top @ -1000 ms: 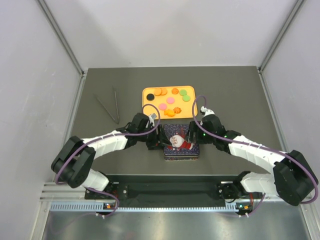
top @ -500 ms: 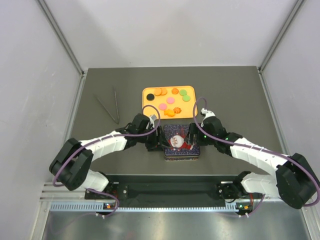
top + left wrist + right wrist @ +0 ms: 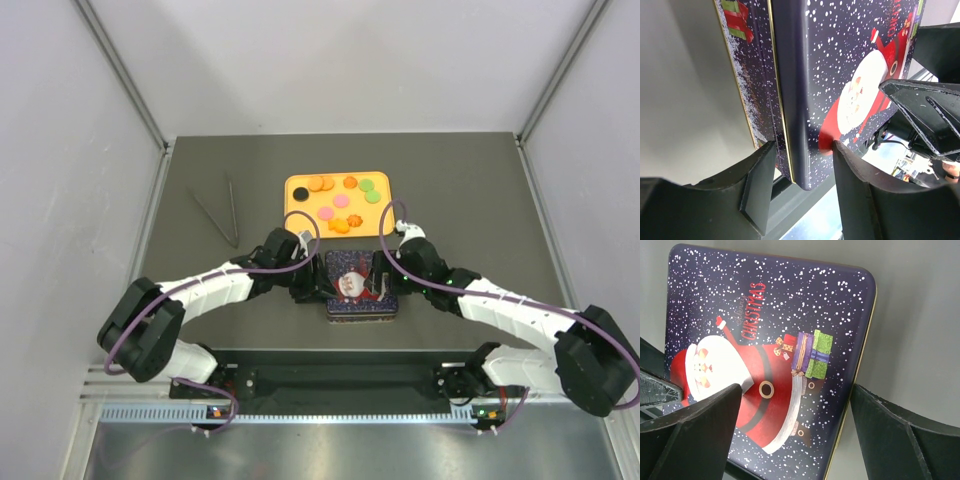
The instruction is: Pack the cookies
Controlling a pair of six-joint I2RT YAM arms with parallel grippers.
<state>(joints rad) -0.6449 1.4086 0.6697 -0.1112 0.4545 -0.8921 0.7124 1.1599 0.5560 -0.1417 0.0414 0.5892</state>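
Cookies [image 3: 340, 200]: lying loose on an orange tray [image 3: 300, 222] at the far middle of the table [image 3: 470, 200]; mostly orange, some pink and green, one black.
Tin [image 3: 352, 285]: lid on, Santa picture up, just nearer than the tray, between both grippers.
Left gripper [image 3: 803, 150]: jaws apart, astride the tin's left rim; contact cannot be told.
Right gripper [image 3: 796, 395]: jaws wide, astride the right rim, holding nothing.
Rods [image 3: 232, 210]: two, thin and dark, left of the tray.

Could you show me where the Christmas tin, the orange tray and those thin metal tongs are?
Christmas tin [image 3: 747, 362]: right wrist view, on Santa's red coat on the lid.
Orange tray [image 3: 303, 222]: top view, on its bare lower-left corner.
Metal tongs [image 3: 232, 210]: top view, midway along the right-hand leg.
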